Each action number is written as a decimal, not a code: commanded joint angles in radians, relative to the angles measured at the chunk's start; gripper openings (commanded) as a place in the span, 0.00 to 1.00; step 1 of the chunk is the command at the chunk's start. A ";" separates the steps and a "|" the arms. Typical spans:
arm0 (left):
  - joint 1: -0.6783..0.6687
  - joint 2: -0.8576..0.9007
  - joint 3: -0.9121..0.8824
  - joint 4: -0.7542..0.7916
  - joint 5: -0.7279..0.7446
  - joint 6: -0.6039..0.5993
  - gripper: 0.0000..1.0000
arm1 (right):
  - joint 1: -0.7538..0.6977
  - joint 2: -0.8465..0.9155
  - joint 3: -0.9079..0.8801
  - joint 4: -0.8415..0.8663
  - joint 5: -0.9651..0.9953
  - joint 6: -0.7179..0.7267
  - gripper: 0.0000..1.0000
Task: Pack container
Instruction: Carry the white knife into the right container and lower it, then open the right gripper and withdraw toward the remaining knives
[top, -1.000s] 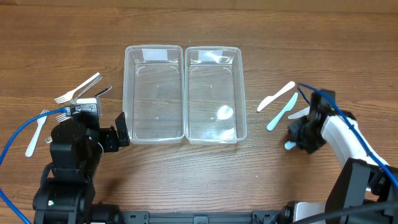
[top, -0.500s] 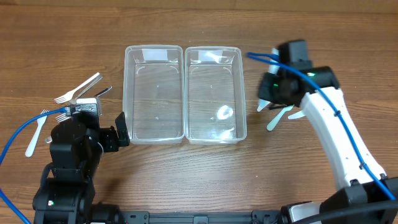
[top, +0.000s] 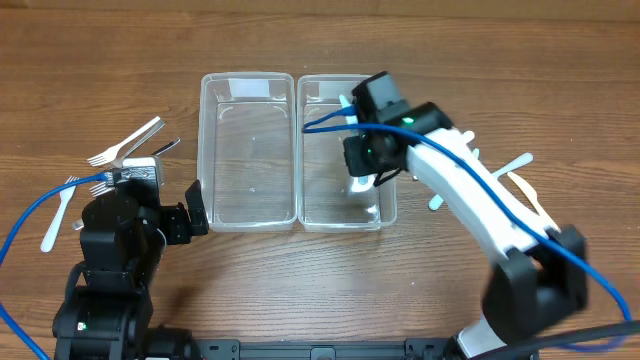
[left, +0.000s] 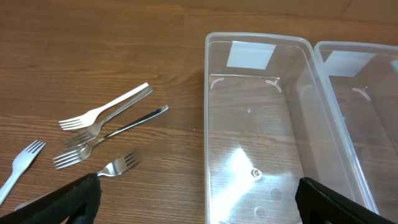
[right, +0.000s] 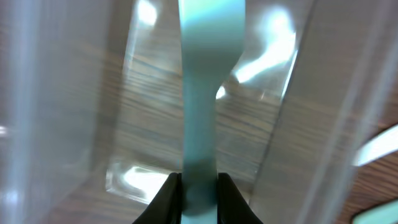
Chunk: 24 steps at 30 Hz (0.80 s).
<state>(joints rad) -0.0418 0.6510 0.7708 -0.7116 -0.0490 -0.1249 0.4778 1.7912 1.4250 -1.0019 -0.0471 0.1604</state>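
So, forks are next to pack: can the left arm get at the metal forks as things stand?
Probably yes: the left gripper is open and empty, and the metal forks lie uncovered on the table ahead of it.

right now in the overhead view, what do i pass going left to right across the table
white plastic fork → metal forks → left clear tub → right clear tub → white plastic utensil

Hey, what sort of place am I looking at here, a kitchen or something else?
Probably a robotics lab bench, not a kitchen: two cabled robot arms work at a wooden table, with clear plastic containers and loose forks laid out like practice props.
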 joint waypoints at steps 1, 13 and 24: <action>-0.005 -0.003 0.027 0.001 -0.002 -0.011 1.00 | 0.004 0.039 0.013 0.016 0.000 -0.011 0.19; -0.005 -0.003 0.027 0.001 -0.002 -0.011 1.00 | -0.035 0.023 0.297 -0.144 0.216 0.203 0.56; -0.005 -0.003 0.027 -0.023 -0.002 -0.010 1.00 | -0.397 -0.046 0.402 -0.388 0.197 0.629 0.86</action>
<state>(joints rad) -0.0418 0.6510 0.7715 -0.7273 -0.0490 -0.1249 0.1497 1.7424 1.8874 -1.3823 0.1902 0.6621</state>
